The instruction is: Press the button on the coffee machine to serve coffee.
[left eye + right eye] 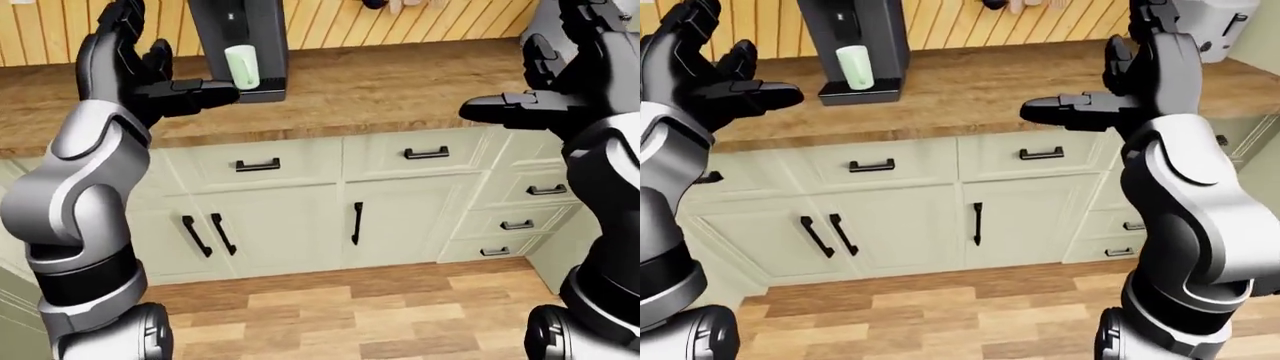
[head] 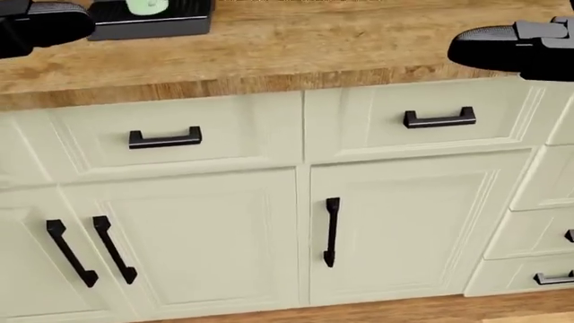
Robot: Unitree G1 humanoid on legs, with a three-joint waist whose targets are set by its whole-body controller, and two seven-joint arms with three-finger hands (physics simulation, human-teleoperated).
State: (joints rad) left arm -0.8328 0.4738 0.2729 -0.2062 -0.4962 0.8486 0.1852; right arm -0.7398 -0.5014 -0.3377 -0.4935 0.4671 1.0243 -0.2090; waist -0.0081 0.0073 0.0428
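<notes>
Coffee machine [image 1: 854, 46] stands on the wooden counter [image 1: 970, 90] at upper left of the right-eye view, a pale green cup [image 1: 854, 66] on its drip tray; rigid and heavy, likely won't slide under a fingertip push. The button isn't discernible. Left hand [image 1: 710, 71] and right hand [image 1: 1120, 82] are spread, empty, well short of it.

Wooden counter [image 2: 296, 47] runs across the top of the head view, with cream cabinets [image 2: 215, 242] below. Two drawers, each with a black bar handle [image 2: 164, 138]; doors beneath carry vertical and slanted black handles. At top left, the black base of the coffee machine [image 2: 153, 23] sits on the counter with a pale green cup [image 2: 143, 6] on it (only its bottom shows). A dark fingertip of the left hand [image 2: 40, 27] enters at top left, and one of the right hand [image 2: 516, 47] at top right, both above the counter edge.
</notes>
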